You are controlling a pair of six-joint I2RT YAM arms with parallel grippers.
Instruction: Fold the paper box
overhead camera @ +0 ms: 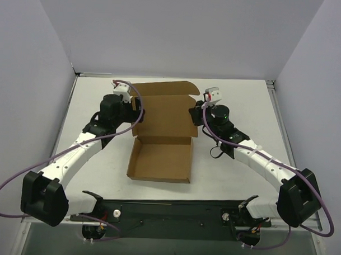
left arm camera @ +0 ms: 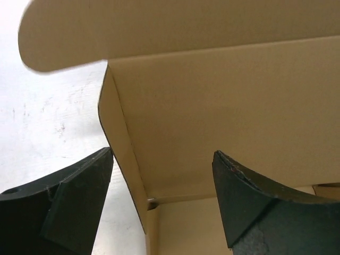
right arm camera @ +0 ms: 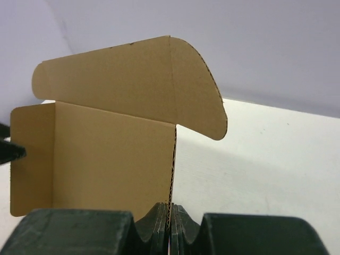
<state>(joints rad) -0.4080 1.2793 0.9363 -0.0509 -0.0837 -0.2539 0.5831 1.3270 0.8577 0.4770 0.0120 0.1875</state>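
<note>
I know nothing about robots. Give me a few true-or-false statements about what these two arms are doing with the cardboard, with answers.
1. The right gripper pinches a cardboard edge of the paper box. True.
2. The left gripper is clamped shut. False: its fingers stand apart.
3. The lid lies closed over the box. False: it stands upright, leaving the box open.
4. The box rests on a white table. True.

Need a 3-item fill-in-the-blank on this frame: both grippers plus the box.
1. The right gripper is ___ on an edge of the paper box.
2. The left gripper, at the raised lid's left edge, is ___.
3. The box is made of plain brown ___.

Missing words: shut; open; cardboard.
</note>
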